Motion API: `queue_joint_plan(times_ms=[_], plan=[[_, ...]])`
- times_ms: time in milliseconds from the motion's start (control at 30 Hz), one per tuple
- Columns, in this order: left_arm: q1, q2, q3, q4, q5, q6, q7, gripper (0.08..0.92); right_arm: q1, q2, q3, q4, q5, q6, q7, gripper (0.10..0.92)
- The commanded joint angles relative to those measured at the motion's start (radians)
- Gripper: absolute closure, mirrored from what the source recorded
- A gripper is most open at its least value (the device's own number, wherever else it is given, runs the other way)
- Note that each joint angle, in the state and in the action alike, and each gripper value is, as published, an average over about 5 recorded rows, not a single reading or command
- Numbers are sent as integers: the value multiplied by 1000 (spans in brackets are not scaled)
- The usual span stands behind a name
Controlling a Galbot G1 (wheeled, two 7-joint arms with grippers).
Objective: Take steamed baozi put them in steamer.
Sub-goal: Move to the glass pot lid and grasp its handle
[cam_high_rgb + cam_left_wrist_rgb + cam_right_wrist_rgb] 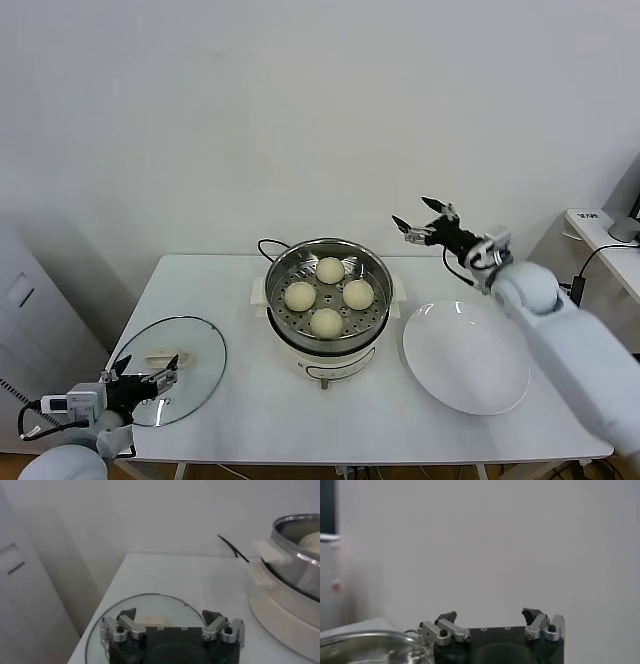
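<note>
Buns: all four steamed baozi (329, 296) sit on the holed tray inside the steamer (326, 300), none on the plate (466, 356). Task looks done or near it, imo.
Steamer: centre of the surface (240, 410), plate just to its right, glass lid (170, 370) well apart on its left, flat on the surface.
Risk 1: right end effector (422, 220) hangs in the air near the steamer's back-right rim. If it swings low on the way home, it could clip the rim or side handle (399, 290) and jolt the buns.
Risk 2: right forearm passes over the plate. A drop in height w/o clearing first could nudge or tip the plate.
Risk 3: left end effector (150, 379) is right at the lid's near edge. A fwd move could shove the lid toward the steamer, or off the surface.
Risk 4: black cord (268, 246) loops behind the steamer. Could snag a finger if the right arm sweeps back there.
Right arm pose: reaches up and in from the right, wrist raised above steamer height, end effector pointing toward the wall, fingers spread wide, holding nothing.
Left arm pose: low at the surface's front-left corner, looks parked, fingers wide apart and empty, lid just in front.
</note>
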Motion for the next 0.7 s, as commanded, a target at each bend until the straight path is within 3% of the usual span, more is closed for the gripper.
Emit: queue_joint_plan(times_ms=[33,367,700], plan=[[23,16,3,36,292,-78,107,177,-416,188,457,88,-135,79,83,203],[140,15,-1,81,752,-234,200,177,-506,256,529,75,-207,69,4,203],[141,-51,-6,285,1388,-521,201,177,-518,293,540,20,-254,78,-14,203]])
